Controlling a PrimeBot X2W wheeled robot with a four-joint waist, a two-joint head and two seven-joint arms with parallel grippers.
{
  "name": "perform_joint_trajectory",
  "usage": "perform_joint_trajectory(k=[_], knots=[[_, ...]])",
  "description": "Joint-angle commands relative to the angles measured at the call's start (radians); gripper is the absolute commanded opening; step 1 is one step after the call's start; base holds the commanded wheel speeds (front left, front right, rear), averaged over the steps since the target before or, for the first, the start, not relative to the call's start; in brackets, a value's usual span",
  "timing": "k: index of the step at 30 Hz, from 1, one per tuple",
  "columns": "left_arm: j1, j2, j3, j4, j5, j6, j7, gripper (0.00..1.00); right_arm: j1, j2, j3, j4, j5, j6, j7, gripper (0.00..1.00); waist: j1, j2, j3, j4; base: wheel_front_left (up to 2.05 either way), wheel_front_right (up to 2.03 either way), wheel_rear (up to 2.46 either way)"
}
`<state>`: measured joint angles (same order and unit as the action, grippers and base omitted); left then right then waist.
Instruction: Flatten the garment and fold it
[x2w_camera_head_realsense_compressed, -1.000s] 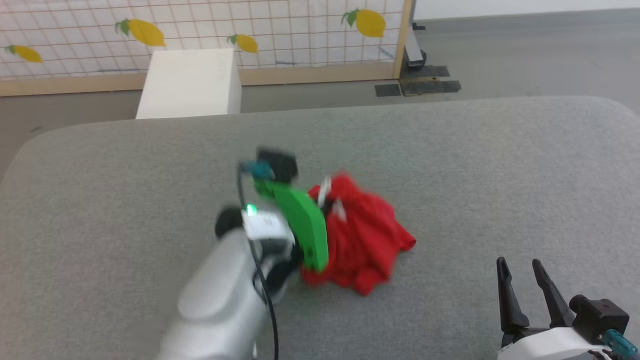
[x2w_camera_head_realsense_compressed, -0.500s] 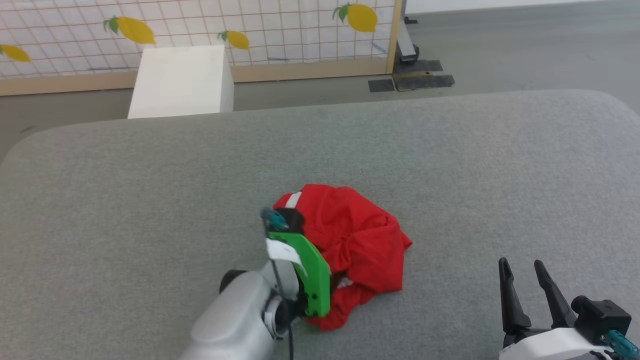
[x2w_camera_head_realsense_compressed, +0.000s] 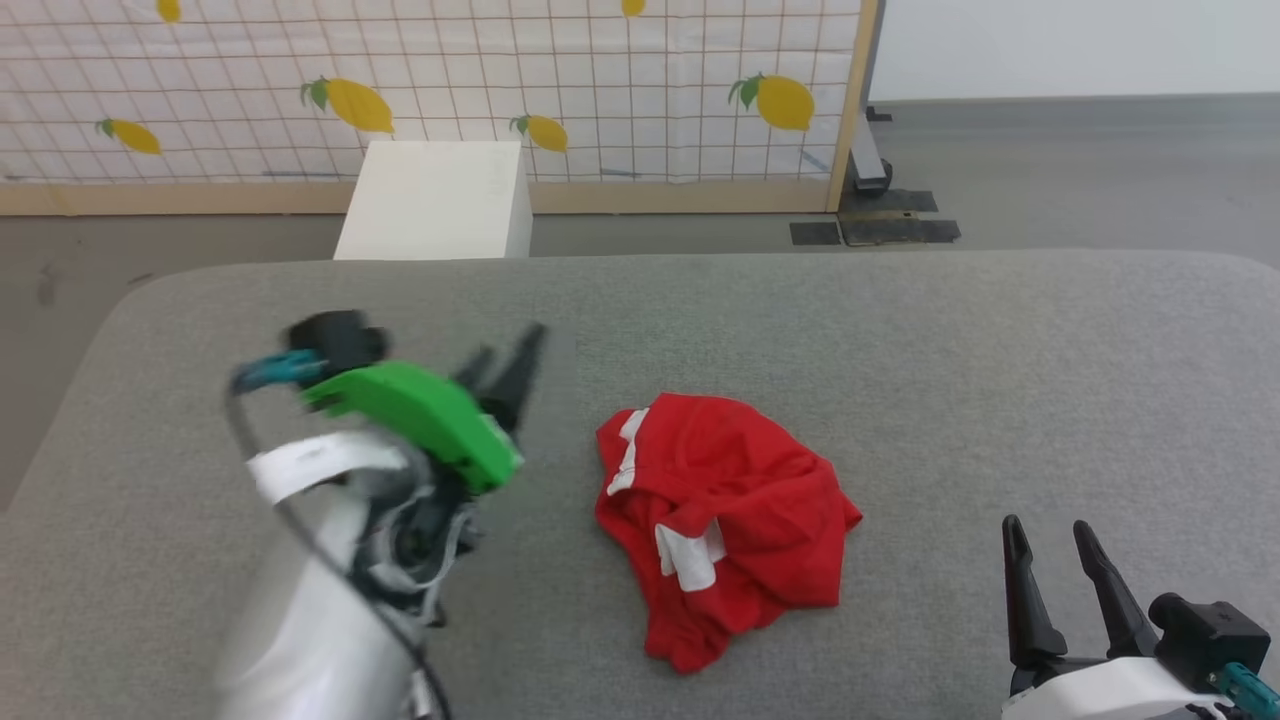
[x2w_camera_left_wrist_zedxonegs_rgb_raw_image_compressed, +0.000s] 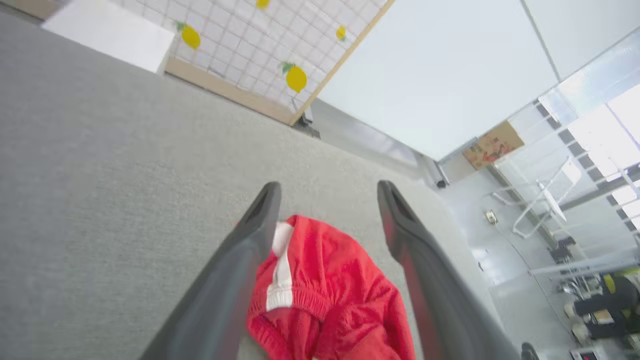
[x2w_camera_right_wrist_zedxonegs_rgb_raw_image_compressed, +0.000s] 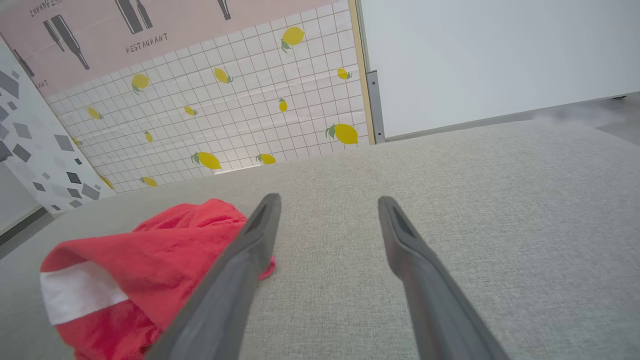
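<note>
The red shorts (x2w_camera_head_realsense_compressed: 725, 520) lie crumpled in a heap on the grey table (x2w_camera_head_realsense_compressed: 900, 350), a white stripe and white trim showing among the folds. My left gripper (x2w_camera_head_realsense_compressed: 505, 365) hovers to the left of the heap, blurred, open and holding nothing. In the left wrist view the shorts (x2w_camera_left_wrist_zedxonegs_rgb_raw_image_compressed: 330, 305) lie beyond and between the spread fingers (x2w_camera_left_wrist_zedxonegs_rgb_raw_image_compressed: 240, 265). My right gripper (x2w_camera_head_realsense_compressed: 1050, 560) rests open at the lower right, apart from the cloth. The right wrist view shows the shorts (x2w_camera_right_wrist_zedxonegs_rgb_raw_image_compressed: 145, 260) to the left of that gripper's fingers (x2w_camera_right_wrist_zedxonegs_rgb_raw_image_compressed: 235, 280).
A white box (x2w_camera_head_realsense_compressed: 435, 200) stands on the floor behind the table's far edge. A lemon-patterned screen (x2w_camera_head_realsense_compressed: 450, 90) with a wooden frame closes off the back. Bare grey table surface stretches all around the heap.
My left gripper let go of the shorts and drew away to the left and up, now open. The shorts dropped into a flatter heap. The head camera has shifted too.
</note>
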<state>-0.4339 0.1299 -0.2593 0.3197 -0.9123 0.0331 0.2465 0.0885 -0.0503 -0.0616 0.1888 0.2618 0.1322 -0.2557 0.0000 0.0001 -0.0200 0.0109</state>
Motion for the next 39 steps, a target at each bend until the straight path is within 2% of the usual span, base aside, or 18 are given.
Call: perform_joint_trajectory(k=[1, 7, 11, 14, 18, 23, 27, 33, 39], knots=[[0.045, 0.031, 0.026, -0.034, 0.016, 0.009, -0.055, 1.00, 0.009, 0.000, 0.002, -0.006, 0.005, -0.002, -0.006, 1.00, 0.0000, -0.0001, -0.009, 0.010, 0.00, 0.00, 0.00], [0.223, 0.146, 0.094, -0.140, 0.225, 0.064, -0.386, 1.00, -0.008, 0.000, 0.017, -0.002, -0.001, -0.002, 0.002, 1.00, 0.0000, -0.0001, -0.008, 0.013, 0.00, 0.00, 0.00], [0.330, 0.173, 0.085, -0.173, 0.334, 0.096, -0.481, 1.00, -0.030, 0.000, 0.017, 0.007, -0.016, -0.002, 0.067, 1.00, 0.0000, -0.0001, 0.002, 0.020, 0.00, 0.00, 0.00], [0.377, 0.173, 0.078, -0.192, 0.379, 0.108, -0.497, 1.00, -0.062, 0.000, 0.022, 0.016, -0.032, -0.002, 0.151, 1.00, 0.0000, -0.0001, 0.016, 0.027, 0.00, 0.00, 0.00], [0.402, 0.162, 0.070, -0.215, 0.420, 0.116, -0.504, 1.00, -0.148, 0.000, 0.042, 0.038, -0.076, -0.002, 0.329, 1.00, 0.0000, -0.0001, 0.042, 0.034, 0.00, 0.00, 0.00], [0.402, 0.145, 0.061, -0.235, 0.452, 0.118, -0.507, 1.00, -0.308, 0.000, 0.108, 0.099, -0.193, -0.002, 0.641, 1.00, 0.0000, -0.0001, 0.088, 0.046, 0.00, 0.00, 0.00], [0.389, 0.130, 0.059, -0.242, 0.465, 0.113, -0.508, 1.00, -0.426, 0.000, 0.163, 0.159, -0.263, -0.002, 0.841, 1.00, 0.0000, -0.0001, 0.122, 0.070, 0.00, 0.00, 0.00], [0.370, 0.110, 0.058, -0.260, 0.484, 0.103, -0.508, 1.00, -0.517, -0.004, 0.189, 0.257, -0.324, -0.002, 0.988, 1.00, 0.0000, -0.0001, 0.168, 0.114, 0.00, 0.00, 0.00], [0.358, 0.096, 0.065, -0.265, 0.497, 0.093, -0.508, 1.00, -0.521, -0.005, 0.212, 0.325, -0.319, -0.002, 1.049, 1.00, 0.0000, -0.0001, 0.197, 0.138, 0.00, 0.00, 0.00]])
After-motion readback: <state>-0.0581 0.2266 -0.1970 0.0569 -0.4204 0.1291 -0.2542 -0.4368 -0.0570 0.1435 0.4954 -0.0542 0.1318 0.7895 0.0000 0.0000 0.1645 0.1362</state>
